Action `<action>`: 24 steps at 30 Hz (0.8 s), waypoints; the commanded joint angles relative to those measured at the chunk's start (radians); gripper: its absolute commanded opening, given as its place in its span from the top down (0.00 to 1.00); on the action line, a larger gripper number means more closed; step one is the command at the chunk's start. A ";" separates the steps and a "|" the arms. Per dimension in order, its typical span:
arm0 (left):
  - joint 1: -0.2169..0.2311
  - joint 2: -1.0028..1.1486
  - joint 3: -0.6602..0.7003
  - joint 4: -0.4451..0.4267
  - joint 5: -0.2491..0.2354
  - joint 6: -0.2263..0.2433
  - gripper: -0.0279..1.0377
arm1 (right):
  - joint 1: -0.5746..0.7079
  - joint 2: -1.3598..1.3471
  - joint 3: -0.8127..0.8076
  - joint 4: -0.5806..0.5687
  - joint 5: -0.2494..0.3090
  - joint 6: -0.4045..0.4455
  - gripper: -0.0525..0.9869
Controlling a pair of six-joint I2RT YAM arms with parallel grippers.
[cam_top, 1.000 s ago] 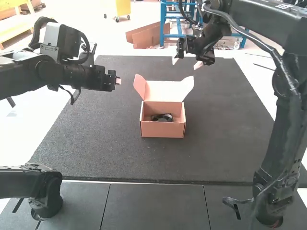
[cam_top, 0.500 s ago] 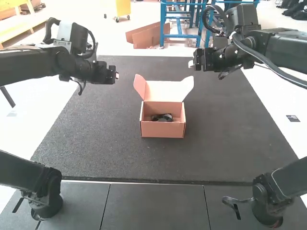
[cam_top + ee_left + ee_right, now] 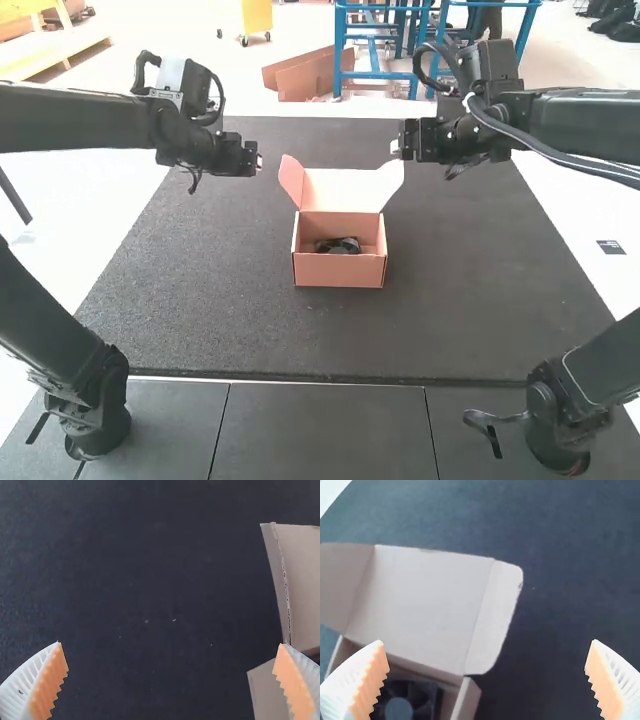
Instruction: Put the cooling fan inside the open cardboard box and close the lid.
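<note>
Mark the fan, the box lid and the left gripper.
black cooling fan (image 3: 338,245), high view, on its visible top face.
pale brown cardboard box lid (image 3: 340,190), high view, on the inner face of the upright panel.
left gripper (image 3: 250,158), high view, midway between its fingertips.

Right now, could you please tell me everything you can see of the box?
The box is small, plain tan cardboard, standing upright on the dark mat. Its lid stands open at the back, with a side flap splayed out at each end. The black fan lies inside. The left gripper and right gripper hang open near the lid's ends, seemingly clear of it.
</note>
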 commanded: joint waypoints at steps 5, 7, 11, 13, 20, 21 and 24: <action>0.009 0.089 0.088 0.026 -0.030 -0.008 0.06 | -0.025 0.070 0.089 0.029 -0.007 0.029 0.08; 0.009 0.115 0.105 0.030 -0.033 -0.008 0.06 | -0.029 0.091 0.105 0.029 -0.010 0.030 0.08; 0.009 0.165 0.137 0.038 -0.043 -0.006 0.06 | -0.036 0.122 0.132 0.029 -0.024 0.033 0.08; 0.012 0.188 0.154 0.038 -0.043 -0.005 0.06 | -0.039 0.139 0.149 0.025 -0.033 0.033 0.08; 0.004 0.264 0.219 0.035 -0.039 0.003 0.06 | -0.050 0.172 0.188 0.014 -0.076 0.053 0.08; 0.004 0.271 0.229 0.030 -0.038 0.004 0.06 | -0.050 0.176 0.189 0.010 -0.084 0.053 0.08; 0.002 0.294 0.260 0.019 -0.016 0.014 0.06 | -0.050 0.179 0.191 -0.001 -0.094 0.055 0.08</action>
